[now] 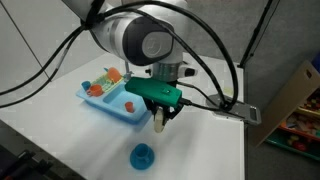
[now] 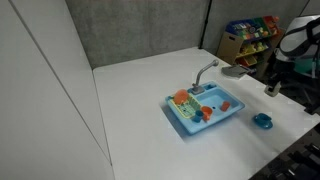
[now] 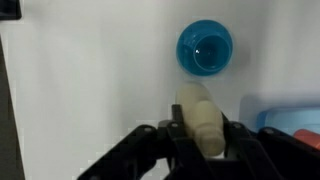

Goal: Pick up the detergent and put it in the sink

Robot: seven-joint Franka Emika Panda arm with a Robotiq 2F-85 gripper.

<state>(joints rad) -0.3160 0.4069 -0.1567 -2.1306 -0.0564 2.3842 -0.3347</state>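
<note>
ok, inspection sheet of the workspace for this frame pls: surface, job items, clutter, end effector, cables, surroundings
Surface: white table, no spills seen.
Job's things: detergent is held in the end effector and not yet in the sink. The sink stands on the table, grey faucet upright.
Clutter: round blue dish on the table, apart from the sink; small orange items inside the sink.
End effector: shut on the detergent.
Cables: black cables loop from the arm above the table.
Surroundings: past the table edge, shelf of colourful bins against the grey wall.
</note>
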